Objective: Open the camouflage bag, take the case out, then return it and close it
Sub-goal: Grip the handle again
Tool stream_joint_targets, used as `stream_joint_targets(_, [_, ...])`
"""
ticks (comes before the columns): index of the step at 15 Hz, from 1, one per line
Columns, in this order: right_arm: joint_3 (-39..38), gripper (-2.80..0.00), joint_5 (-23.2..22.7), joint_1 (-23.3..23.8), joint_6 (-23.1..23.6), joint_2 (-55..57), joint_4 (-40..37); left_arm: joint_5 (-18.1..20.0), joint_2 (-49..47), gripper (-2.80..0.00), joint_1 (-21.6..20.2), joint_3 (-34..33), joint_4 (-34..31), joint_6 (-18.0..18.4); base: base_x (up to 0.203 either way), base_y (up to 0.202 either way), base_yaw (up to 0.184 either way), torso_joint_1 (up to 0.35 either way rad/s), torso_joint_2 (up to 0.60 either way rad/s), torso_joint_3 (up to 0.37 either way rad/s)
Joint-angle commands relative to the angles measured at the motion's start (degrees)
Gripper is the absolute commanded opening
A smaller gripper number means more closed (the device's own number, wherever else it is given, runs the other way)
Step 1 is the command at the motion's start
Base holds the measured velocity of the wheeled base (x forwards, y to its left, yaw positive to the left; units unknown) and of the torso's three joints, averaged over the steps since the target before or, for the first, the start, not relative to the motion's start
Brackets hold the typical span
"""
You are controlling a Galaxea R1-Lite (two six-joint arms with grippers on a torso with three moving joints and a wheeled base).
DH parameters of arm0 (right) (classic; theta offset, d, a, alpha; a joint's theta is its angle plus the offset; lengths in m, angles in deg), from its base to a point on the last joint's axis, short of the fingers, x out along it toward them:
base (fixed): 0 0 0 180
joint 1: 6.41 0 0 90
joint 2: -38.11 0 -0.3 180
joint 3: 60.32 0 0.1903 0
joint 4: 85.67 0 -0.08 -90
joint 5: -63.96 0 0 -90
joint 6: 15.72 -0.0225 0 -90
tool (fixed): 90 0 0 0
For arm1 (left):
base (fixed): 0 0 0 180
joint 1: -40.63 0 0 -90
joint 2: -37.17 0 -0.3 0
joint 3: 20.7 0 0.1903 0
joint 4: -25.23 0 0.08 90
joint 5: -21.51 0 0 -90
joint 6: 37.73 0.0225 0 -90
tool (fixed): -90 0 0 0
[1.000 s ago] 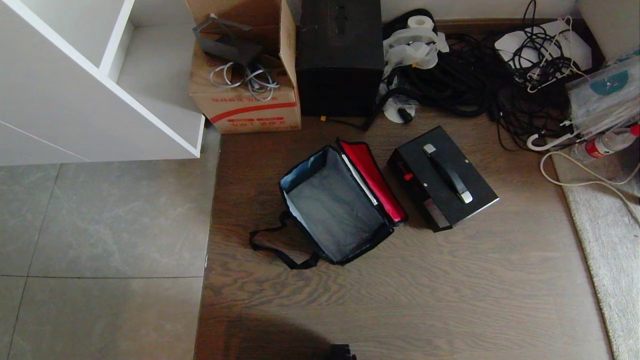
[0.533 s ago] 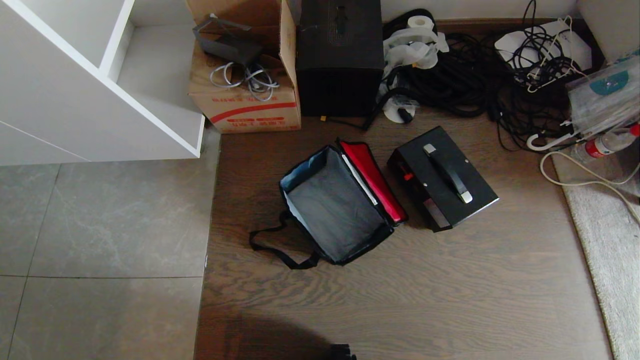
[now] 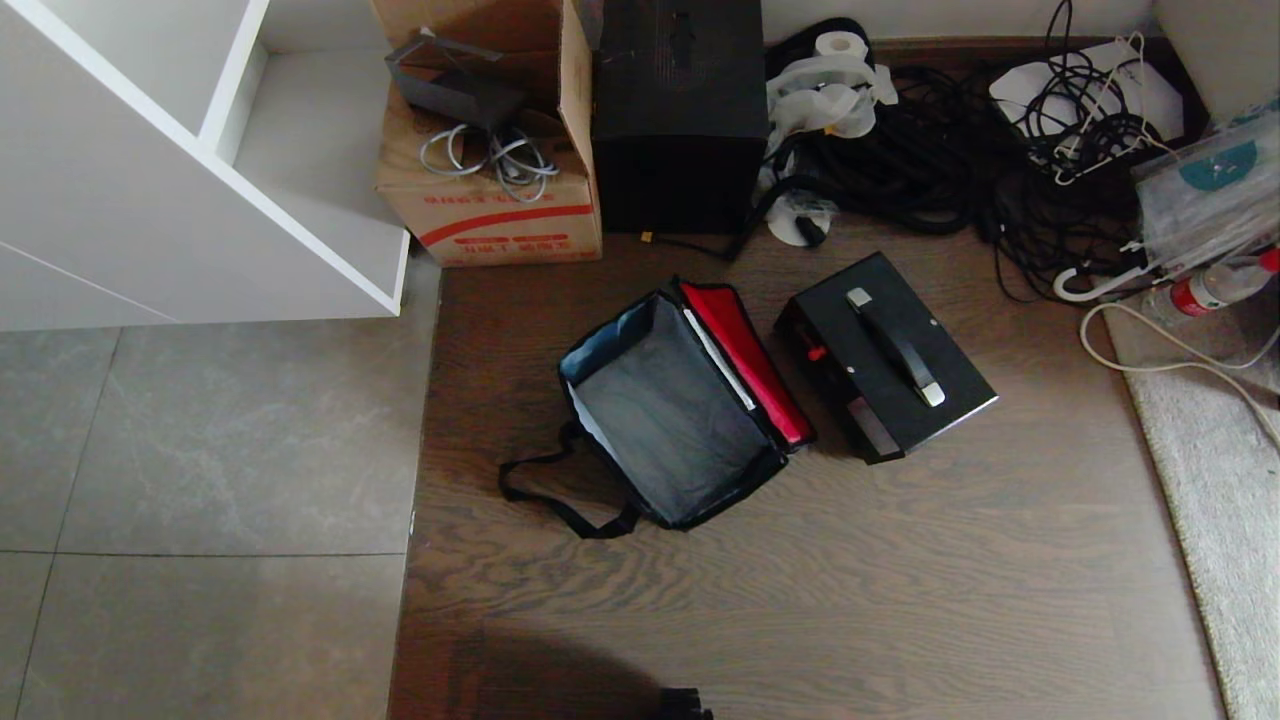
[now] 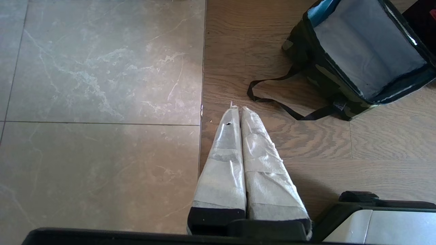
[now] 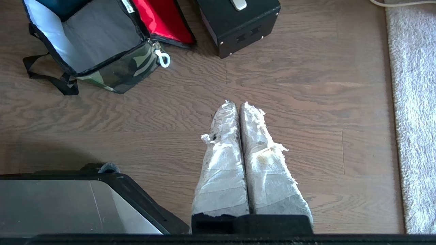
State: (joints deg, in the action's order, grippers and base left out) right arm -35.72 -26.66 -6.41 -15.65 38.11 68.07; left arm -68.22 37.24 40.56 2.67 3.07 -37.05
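Note:
The camouflage bag (image 3: 668, 420) stands open on the wood floor, its red-lined lid (image 3: 748, 362) folded back and its grey interior empty. Its camouflage side shows in both wrist views (image 5: 129, 68) (image 4: 323, 78). The black case (image 3: 885, 355) with its silver-ended handle sits on the floor just right of the bag, beside the lid. Neither arm shows in the head view. My left gripper (image 4: 237, 108) hangs shut and empty over the floor, short of the bag's strap (image 4: 272, 98). Also shut on nothing, my right gripper (image 5: 236, 103) hovers above bare floor, well short of the bag and the case (image 5: 238, 23).
A red-striped cardboard box (image 3: 495, 215) and a tall black box (image 3: 680, 120) stand behind the bag. Tangled black cables (image 3: 950, 150) fill the back right. A white shelf unit (image 3: 200, 170) is at the left, a grey rug (image 3: 1220, 480) at the right.

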Motion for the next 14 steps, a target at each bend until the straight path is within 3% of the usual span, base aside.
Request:
stream_joint_targets(1, [0.0,-2.80,0.0,0.0,0.0,0.1,0.0,0.0,0.0,-2.80,0.0,-0.5,0.0,0.0,0.000,0.000,0.000,0.000,0.00,0.000])
stream_joint_targets(14, [0.7,-2.80,0.1,0.0,-0.1,0.0,-0.7,0.0,-0.1,-2.80,0.0,-0.5,0.0,0.0,0.000,0.000,0.000,0.000,0.00,0.000])
